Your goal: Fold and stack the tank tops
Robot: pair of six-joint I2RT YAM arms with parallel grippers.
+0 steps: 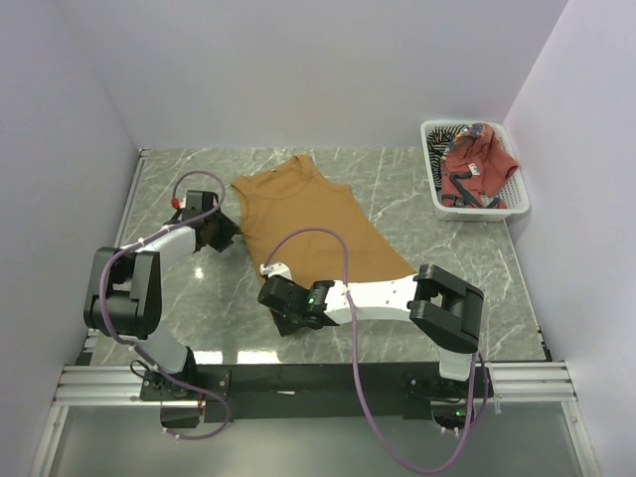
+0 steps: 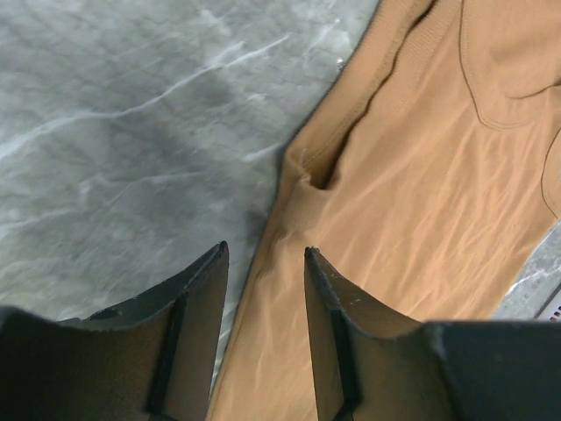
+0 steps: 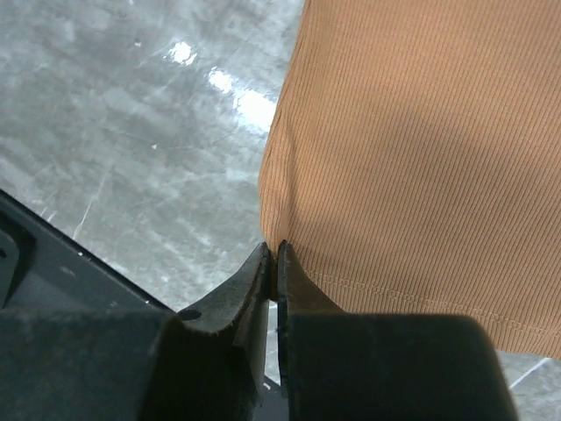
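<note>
Right claw (image 3: 273,254) clenched on the near-left hem corner of the tan top (image 1: 308,224), which I see flat on the table (image 1: 219,298), long axis running away from me to the straps; left claw (image 2: 266,254) parted over its left edge below the armhole, nearer that side.

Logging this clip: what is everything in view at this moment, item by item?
mustard-tan tank top: one, tan, spread flat mid-table
brick-red tank top: one, red, bunched in the basket
striped tank top: one, black-and-white, in the basket, mostly under the red one
mesh basket: one, white, table's far right corner
table: one, grey marble
left fingers: black, open, over the tan top's side edge
right fingers: black, shut on the tan top's hem corner
</note>
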